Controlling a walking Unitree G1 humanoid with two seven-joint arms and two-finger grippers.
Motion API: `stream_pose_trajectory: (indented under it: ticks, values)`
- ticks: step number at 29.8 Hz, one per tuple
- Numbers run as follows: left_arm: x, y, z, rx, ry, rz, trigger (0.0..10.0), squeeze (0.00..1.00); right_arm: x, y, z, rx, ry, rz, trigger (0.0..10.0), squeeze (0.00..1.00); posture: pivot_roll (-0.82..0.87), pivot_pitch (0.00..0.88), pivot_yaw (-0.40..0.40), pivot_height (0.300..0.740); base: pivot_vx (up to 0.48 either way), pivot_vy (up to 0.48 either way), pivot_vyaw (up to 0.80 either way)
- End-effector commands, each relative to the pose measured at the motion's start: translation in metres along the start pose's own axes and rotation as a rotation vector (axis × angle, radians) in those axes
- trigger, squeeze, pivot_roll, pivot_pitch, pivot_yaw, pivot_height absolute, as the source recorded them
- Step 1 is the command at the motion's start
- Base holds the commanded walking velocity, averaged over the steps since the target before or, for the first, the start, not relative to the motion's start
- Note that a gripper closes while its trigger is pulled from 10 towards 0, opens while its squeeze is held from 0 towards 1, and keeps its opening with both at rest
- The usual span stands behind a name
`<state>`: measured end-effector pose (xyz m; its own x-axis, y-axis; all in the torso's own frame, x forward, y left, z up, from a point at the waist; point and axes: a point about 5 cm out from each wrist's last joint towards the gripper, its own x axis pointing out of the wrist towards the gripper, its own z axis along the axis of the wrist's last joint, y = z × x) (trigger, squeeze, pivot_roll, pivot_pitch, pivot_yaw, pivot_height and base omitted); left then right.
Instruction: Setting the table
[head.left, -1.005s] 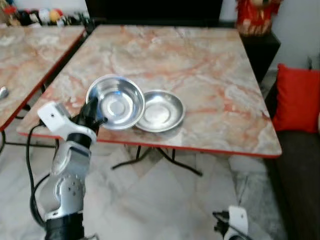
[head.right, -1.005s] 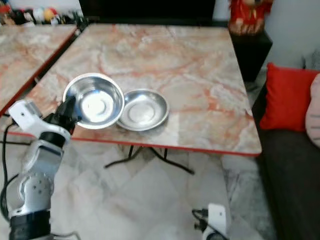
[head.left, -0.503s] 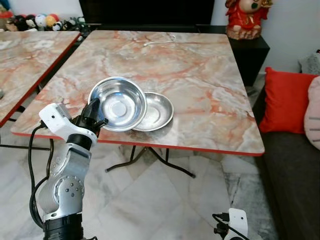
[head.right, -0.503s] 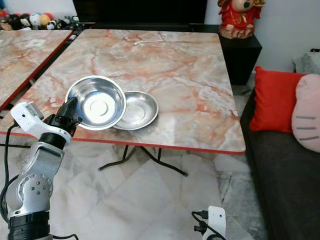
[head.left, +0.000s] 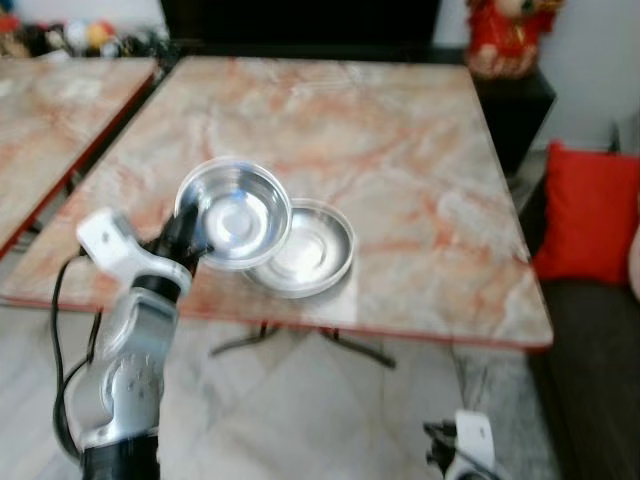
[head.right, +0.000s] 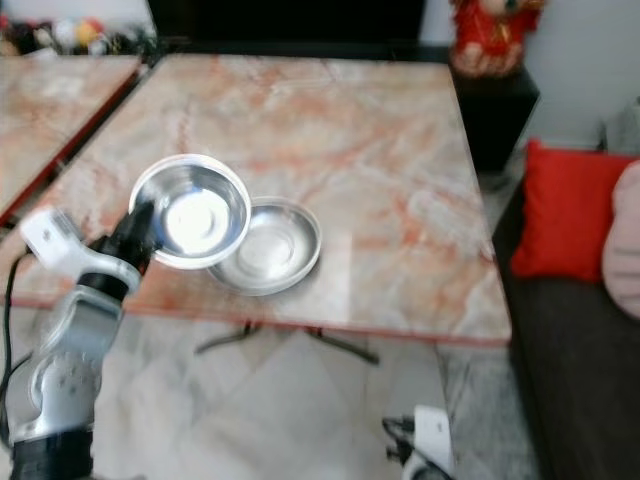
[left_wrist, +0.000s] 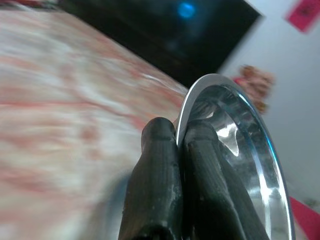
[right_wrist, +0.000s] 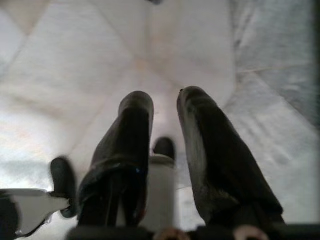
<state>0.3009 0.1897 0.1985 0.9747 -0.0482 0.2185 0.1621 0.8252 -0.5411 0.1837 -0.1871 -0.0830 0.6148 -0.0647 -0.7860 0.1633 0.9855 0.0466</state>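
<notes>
My left gripper (head.left: 190, 233) is shut on the near-left rim of a shiny steel bowl (head.left: 235, 212), holding it tilted well above the marble table (head.left: 400, 150). In the left wrist view the two black fingers (left_wrist: 155, 180) pinch the bowl's rim (left_wrist: 227, 130) between them. A second steel bowl (head.left: 310, 255) lies flat on the table close to the front edge, and the held bowl overlaps its left side. My right gripper (right_wrist: 165, 107) hangs low over the floor, open and holding nothing.
The table's red front edge (head.left: 420, 335) runs just beyond my left arm. A second marble table (head.left: 50, 130) stands to the left, with a gap between. A red cushion (head.left: 590, 210) lies on a dark sofa at the right. A red figurine (head.left: 510, 35) stands at the back.
The whole picture has shifted and blurred, so the camera has moved. The held bowl stays in my left gripper, now covering a little more of the second bowl.
</notes>
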Motion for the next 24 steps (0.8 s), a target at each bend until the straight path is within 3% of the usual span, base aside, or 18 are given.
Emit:
stream_pose_trajectory:
  ticks: [1, 11, 15, 20, 24]
  values:
    - [-0.001, -0.011, 0.004, 0.026, 0.014, -0.079, 10.0, 0.00, 0.000, 0.002, -0.001, 0.001, 0.010, 0.002, 10.0, 0.00, 0.03, 0.080, 0.020, 0.740, 0.000, 0.000, 0.00]
    - [-0.003, -0.020, -0.002, 0.063, 0.120, -0.180, 10.0, 0.00, 0.000, 0.002, 0.000, 0.003, 0.009, 0.003, 10.0, 0.00, 0.04, 0.094, 0.018, 0.740, 0.000, 0.000, 0.00]
    - [-0.003, -0.014, -0.008, 0.138, 0.252, -0.177, 10.0, 0.00, 0.000, 0.002, 0.000, 0.001, 0.010, 0.003, 10.0, 0.00, 0.04, 0.101, 0.017, 0.740, 0.000, 0.000, 0.00]
    - [0.003, 0.000, -0.005, 0.165, 0.265, -0.061, 10.0, 0.00, 0.001, 0.002, 0.000, 0.002, 0.010, 0.003, 10.0, 0.00, 0.04, 0.107, 0.017, 0.740, 0.000, 0.000, 0.00]
    - [0.009, 0.010, -0.006, 0.119, 0.276, 0.029, 10.0, 0.00, 0.001, 0.003, 0.000, -0.001, 0.010, 0.004, 10.0, 0.00, 0.04, 0.107, 0.015, 0.740, 0.000, 0.000, 0.00]
